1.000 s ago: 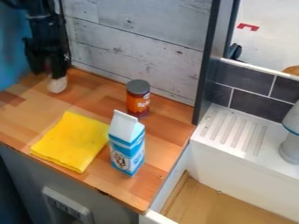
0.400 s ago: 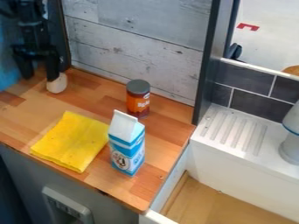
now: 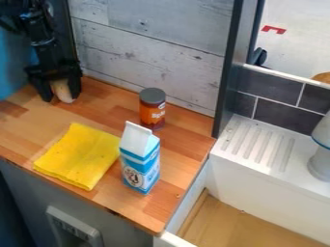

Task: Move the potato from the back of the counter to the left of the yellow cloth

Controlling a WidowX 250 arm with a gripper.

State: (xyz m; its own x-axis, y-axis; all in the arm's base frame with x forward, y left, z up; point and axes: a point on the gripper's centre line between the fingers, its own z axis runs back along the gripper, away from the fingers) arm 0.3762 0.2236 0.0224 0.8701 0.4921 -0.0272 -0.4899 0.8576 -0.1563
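The black gripper [image 3: 61,94] is at the back left of the wooden counter, pointing down. Its fingers stand open on either side of a small beige, rounded object [image 3: 63,91], whose top is hidden beneath the gripper. Whether either finger touches it, I cannot tell. To the right, an orange can with a grey lid [image 3: 153,110] stands near the back wall. A blue and white milk carton [image 3: 140,161] stands upright in front of it. A folded yellow cloth [image 3: 78,155] lies flat left of the carton.
A grey plank wall [image 3: 148,43] runs behind the wooden counter [image 3: 122,101], with a dark upright post [image 3: 228,72] at its right end. Further right are a white ridged ledge [image 3: 258,144] and a whitish-grey object [image 3: 322,159]. A wood-bottomed basin [image 3: 238,224] lies lower down.
The gripper has moved right and slightly down, so its fingers now flank the beige object instead of standing to its upper left. The can, carton and cloth have stayed put.
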